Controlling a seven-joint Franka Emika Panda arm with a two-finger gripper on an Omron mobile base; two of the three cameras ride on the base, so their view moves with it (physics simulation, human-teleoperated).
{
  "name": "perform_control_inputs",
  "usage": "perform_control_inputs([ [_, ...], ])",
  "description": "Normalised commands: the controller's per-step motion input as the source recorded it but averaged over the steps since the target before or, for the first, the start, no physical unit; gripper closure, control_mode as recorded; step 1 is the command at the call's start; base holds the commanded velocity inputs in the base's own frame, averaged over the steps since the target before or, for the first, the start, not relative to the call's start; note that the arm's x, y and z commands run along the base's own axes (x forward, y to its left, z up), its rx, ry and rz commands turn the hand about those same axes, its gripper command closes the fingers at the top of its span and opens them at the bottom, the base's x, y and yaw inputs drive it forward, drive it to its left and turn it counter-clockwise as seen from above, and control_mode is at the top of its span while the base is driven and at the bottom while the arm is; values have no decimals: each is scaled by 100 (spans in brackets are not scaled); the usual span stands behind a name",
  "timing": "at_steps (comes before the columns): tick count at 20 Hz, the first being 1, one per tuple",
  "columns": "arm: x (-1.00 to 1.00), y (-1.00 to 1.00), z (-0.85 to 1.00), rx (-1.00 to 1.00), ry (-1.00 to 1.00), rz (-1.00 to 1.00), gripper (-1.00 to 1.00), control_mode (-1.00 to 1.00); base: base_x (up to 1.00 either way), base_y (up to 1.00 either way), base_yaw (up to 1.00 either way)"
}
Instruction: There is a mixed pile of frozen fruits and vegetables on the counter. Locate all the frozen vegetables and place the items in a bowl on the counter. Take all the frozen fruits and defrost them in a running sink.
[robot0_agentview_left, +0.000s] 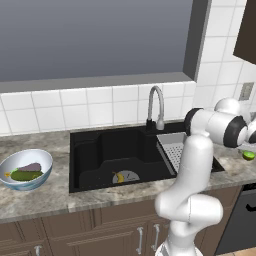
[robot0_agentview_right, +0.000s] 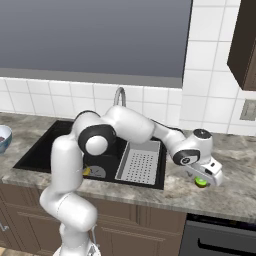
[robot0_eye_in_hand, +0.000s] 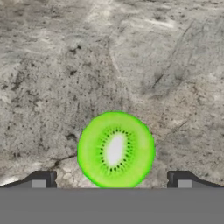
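Observation:
My gripper (robot0_agentview_right: 202, 178) hangs open just above a round bright green fruit (robot0_agentview_right: 201, 182) on the counter (robot0_agentview_right: 235, 190) right of the sink (robot0_agentview_right: 45, 150). In the hand view this fruit (robot0_eye_in_hand: 116, 150) shows a pale centre ringed with dark seeds and lies between my two fingertips (robot0_eye_in_hand: 43, 179), apart from both. The same fruit (robot0_agentview_left: 248, 155) sits at the right edge of the left base view. A small yellow banana (robot0_agentview_left: 119, 177) lies by the drain in the sink (robot0_agentview_left: 100, 150). At far left, the bowl (robot0_agentview_left: 45, 157) holds the dark green cucumber (robot0_agentview_left: 24, 175) and the grey-purple eggplant (robot0_agentview_left: 31, 167).
A grey perforated tray (robot0_agentview_right: 140, 165) fills the sink's right side, close to my arm. The chrome faucet (robot0_agentview_left: 156, 105) curves up behind the basin. A dark appliance front (robot0_agentview_right: 220, 240) sits below the counter at right, and a dark wall cabinet (robot0_agentview_right: 245, 45) hangs above.

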Motion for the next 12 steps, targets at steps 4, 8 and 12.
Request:
perform_control_inputs([
  [4,3,0,-10,1,0,0,-100,-100,0,0,0],
  [8,5,-2,-9,1,0,0,-100,-100,0,0,0],
  [12,6,-5,-8,1,0,0,-100,-100,0,0,0],
])
